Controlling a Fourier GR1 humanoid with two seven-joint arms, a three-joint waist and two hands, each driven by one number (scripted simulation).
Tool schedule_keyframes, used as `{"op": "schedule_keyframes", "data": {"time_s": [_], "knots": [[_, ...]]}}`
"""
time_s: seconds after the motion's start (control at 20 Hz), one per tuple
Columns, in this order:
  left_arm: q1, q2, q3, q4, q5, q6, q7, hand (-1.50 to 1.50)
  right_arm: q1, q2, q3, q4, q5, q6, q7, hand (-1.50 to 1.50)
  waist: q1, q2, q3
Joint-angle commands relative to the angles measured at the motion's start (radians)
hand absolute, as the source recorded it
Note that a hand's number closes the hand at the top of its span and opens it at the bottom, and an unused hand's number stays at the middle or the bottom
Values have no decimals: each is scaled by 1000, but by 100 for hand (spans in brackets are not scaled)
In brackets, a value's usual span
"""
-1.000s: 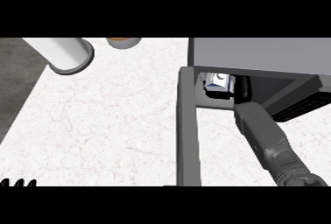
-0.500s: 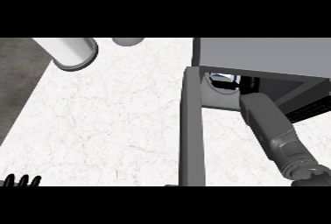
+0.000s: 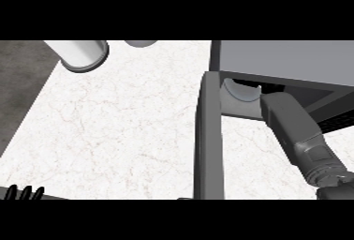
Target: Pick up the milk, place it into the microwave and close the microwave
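Observation:
The grey microwave (image 3: 283,61) stands at the back right with its door (image 3: 209,140) swung open toward me, seen edge-on. My right forearm (image 3: 297,131) reaches into the dark cavity, and the hand at its end is hidden inside. A pale rounded shape (image 3: 242,90) shows just inside the opening, left of the forearm. I cannot tell whether it is the milk. My left hand (image 3: 21,192) rests at the lower left edge, only its straight fingers showing.
A white cylinder (image 3: 79,52) lies at the back left of the marble counter (image 3: 117,126). A small pale round object (image 3: 142,43) sits at the back edge. A dark strip (image 3: 17,93) runs along the counter's left side.
The right forearm has gone deeper into the microwave and shifted right. The carton seen at the opening earlier is now mostly hidden. The whole view has shifted slightly.

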Motion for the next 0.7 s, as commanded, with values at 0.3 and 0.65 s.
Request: {"op": "schedule_keyframes", "data": {"time_s": [0.3, 0.65], "knots": [[-23, 18, 8, 31, 7, -16, 12, -150, -29, 14, -17, 26, 21, -184, -22, 150, 10, 2, 0], [-60, 34, 23, 18, -4, -7, 17, -150, 79, -94, 116, 172, 175, -429, 335, -150, 41, 33, -12]]}}
